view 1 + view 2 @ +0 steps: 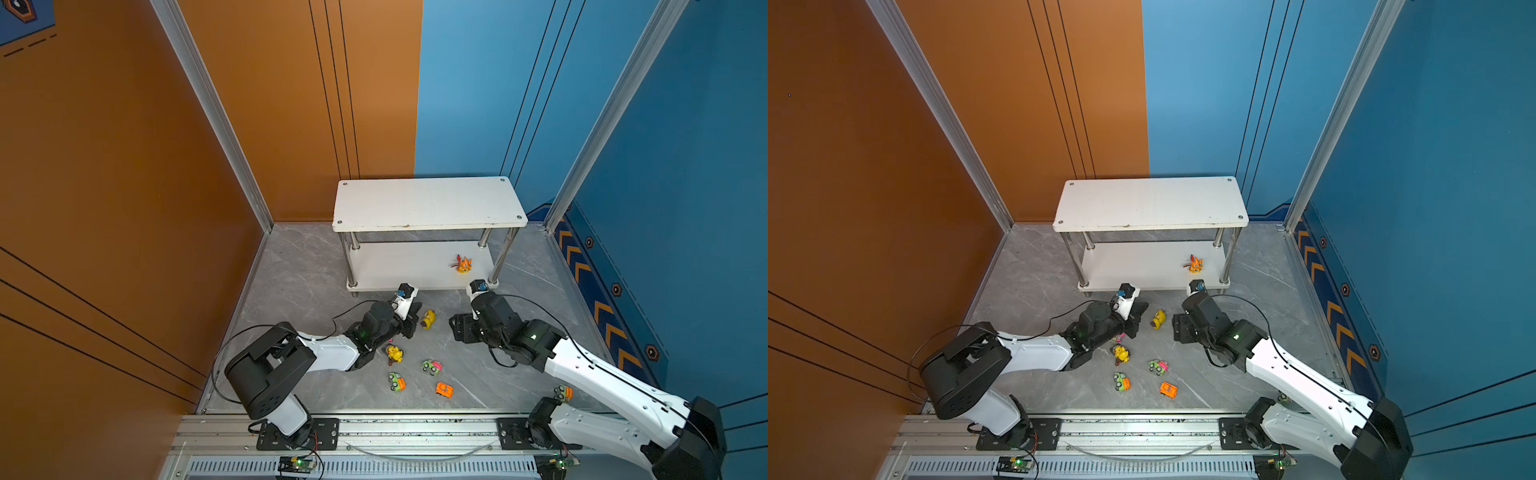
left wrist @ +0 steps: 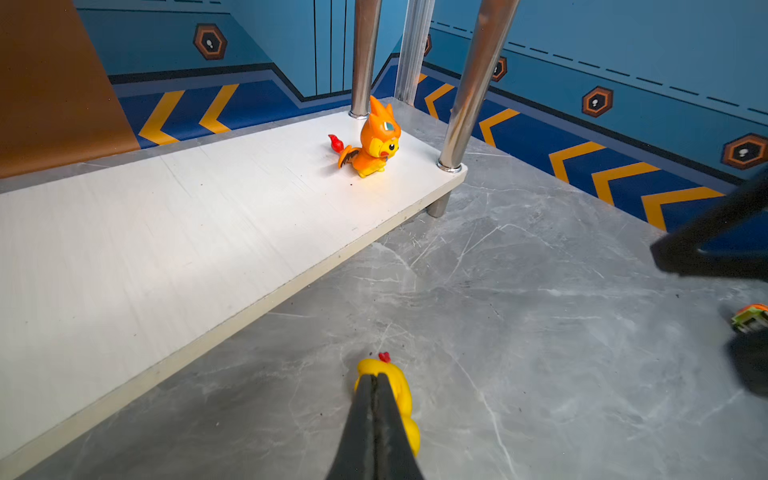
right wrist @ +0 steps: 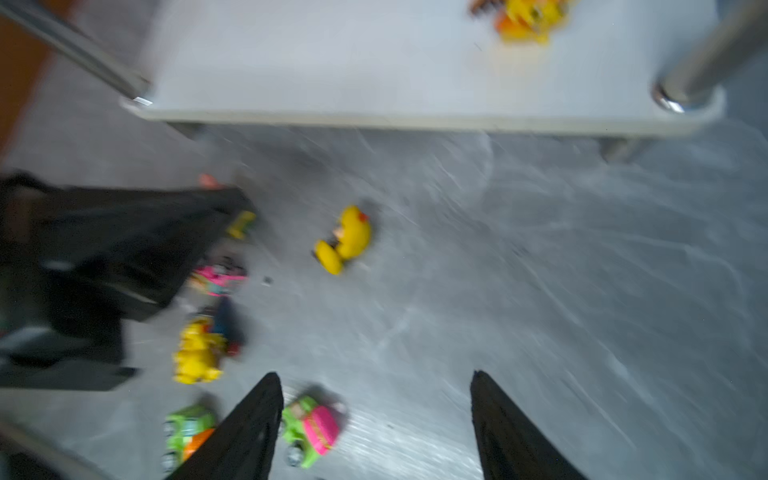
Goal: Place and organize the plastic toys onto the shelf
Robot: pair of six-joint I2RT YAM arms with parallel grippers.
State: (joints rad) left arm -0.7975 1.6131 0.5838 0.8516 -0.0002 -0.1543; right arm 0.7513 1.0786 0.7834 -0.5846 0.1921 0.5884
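One orange figurine (image 1: 463,264) stood on the shelf's (image 1: 428,203) lower board; other toys (image 1: 432,366) lay on the bench (image 1: 291,291) before it; left pincer (image 2: 375,379) pressed together, empty; right pincer (image 3: 374,376) spread.

Three animal figurines here: one orange figurine (image 1: 463,264), a yellow figurine with red tuft (image 1: 428,319), a yellow figurine with brown parts (image 1: 394,354). Four cars: green-and-pink car (image 1: 432,366), green-and-orange car (image 1: 397,381), orange car (image 1: 444,390), half-hidden car (image 1: 563,392). One blurred pink toy (image 3: 216,280), kind unclear. One shelf (image 1: 428,203).

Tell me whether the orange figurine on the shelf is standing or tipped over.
Standing: the orange figurine rests on its feet on the shelf, lower board, ears pointing up.
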